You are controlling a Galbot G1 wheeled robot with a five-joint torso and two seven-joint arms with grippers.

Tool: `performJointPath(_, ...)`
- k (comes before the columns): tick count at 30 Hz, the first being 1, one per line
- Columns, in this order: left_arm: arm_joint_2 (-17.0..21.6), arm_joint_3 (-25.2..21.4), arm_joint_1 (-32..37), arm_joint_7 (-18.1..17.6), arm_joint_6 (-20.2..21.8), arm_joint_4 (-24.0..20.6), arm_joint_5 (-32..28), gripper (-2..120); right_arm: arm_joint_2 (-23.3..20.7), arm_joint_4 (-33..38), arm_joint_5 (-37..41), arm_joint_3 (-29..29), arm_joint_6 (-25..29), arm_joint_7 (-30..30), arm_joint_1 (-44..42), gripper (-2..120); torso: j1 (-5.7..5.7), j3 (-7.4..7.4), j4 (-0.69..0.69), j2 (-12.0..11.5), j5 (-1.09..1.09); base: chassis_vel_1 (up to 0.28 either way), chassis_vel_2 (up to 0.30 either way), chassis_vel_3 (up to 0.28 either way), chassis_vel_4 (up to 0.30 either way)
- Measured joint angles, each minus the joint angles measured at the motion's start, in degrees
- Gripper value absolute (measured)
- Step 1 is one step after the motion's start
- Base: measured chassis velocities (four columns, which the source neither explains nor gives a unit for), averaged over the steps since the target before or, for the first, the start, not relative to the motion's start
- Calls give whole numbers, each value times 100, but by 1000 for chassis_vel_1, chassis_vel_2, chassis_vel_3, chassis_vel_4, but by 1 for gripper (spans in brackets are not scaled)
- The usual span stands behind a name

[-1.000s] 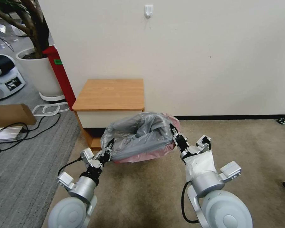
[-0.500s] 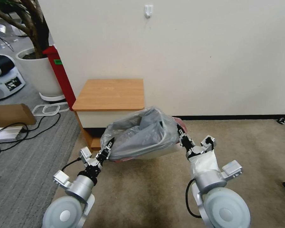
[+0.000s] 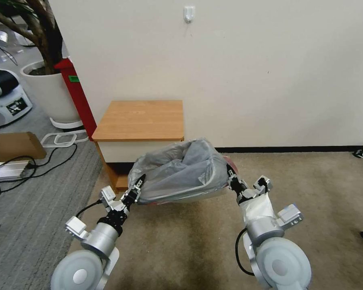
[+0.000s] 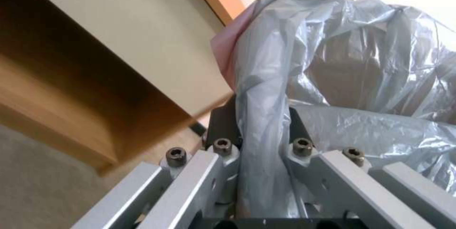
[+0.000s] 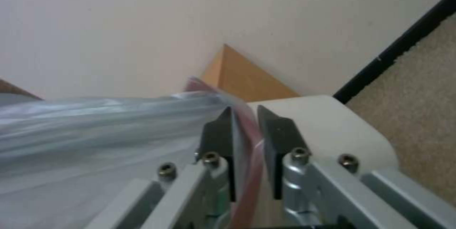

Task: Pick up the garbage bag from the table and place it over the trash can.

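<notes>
Garbage bag [image 3: 177, 171] stretched open over trash can [image 3: 213, 194], just in front of the surface [image 3: 141, 119]. Left tool [image 3: 138, 186] and right tool [image 3: 230, 176] each clamp the bag's rim at opposite ends.

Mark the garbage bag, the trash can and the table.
garbage bag [image 3: 177, 171]: head view, crinkled grey middle of the plastic.
trash can [image 5: 323, 118]: right wrist view, cream rim corner beside the fingers.
table [image 3: 143, 119]: head view, middle of the wooden top.
</notes>
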Motion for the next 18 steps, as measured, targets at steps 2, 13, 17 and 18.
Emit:
performJointPath(2,18,-2,-37,-59,-14,59,49,7,-7,60,6,-10,-14,-25,-52,22,0,0,0,0,0,0,0,0,0)
performJointPath(13,540,214,-348,-613,-23,462,1417,7,-371,870,715,390,98,-125,-243,64,0,0,-2,0,-2,0,0,0,0)
performJointPath(17,955,387,-232,-702,240,131,2063,7,-1264,919,-95,391,0,-796,124,77,0,0,1,0,3,0,0,0,0)
performJointPath(18,1124,441,-187,-769,350,2,2212,7,-1639,944,-573,281,-140,-1069,224,82,0,0,1,0,2,0,0,0,0)
